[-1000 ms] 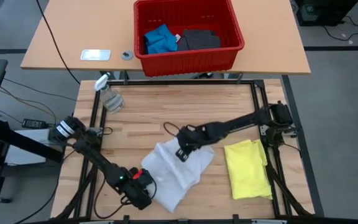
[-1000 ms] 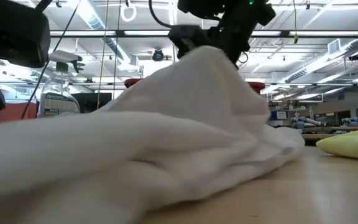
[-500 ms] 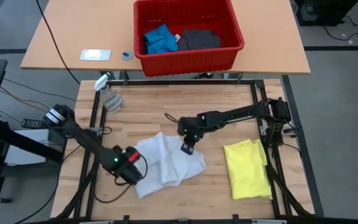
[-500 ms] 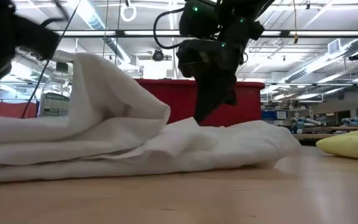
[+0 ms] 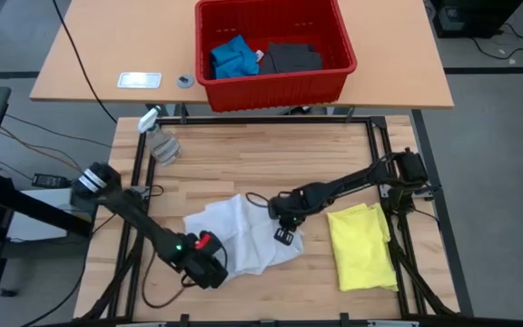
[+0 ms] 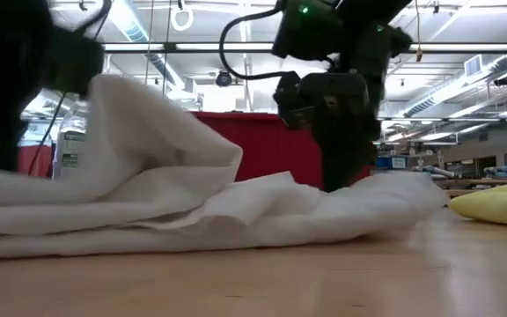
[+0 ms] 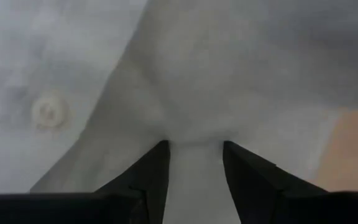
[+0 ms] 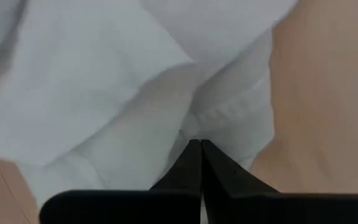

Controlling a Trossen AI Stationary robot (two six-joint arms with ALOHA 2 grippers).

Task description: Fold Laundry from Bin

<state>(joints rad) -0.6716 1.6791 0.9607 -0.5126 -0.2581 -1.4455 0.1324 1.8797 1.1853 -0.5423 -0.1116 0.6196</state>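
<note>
The white shirt (image 5: 234,238) lies bunched on the wooden table, between my two grippers. My left gripper (image 7: 194,149) is at its near left part, part open, by a hump of cloth (image 6: 139,114). My right gripper (image 5: 285,234) points down at the shirt's right edge, shut on it. The yellow T-shirt (image 5: 361,245) lies folded at the right. The red bin (image 5: 334,54) stands on the tan table behind, with the blue piece (image 5: 232,56) and the dark grey piece (image 5: 289,58) inside. My left gripper has nothing between its two fingers, which are apart over the white shirt and slant down from the near left. The cloth stands up in a hump there, while the rest of the shirt lies on the table. My right gripper pinches the white shirt beside a stitched hem (image 8: 219,115) at its right edge. The fingers come from above, pointing steeply down. Folds run together toward the fingertips (image 8: 194,152), and this part lies low on the table.
A spray bottle (image 5: 159,136) stands at the wooden table's far left corner. Black frame rails (image 5: 375,154) run along its edges. A small white device (image 5: 140,80) and a round item (image 5: 185,81) lie on the tan table left of the bin.
My right gripper has let the shirt's raised peak drop, risen off it, then come down toward the near right onto the shirt's right edge. My left gripper has swung toward the far edge and back, lifting the shirt's left part. The shirt is still bunched.
</note>
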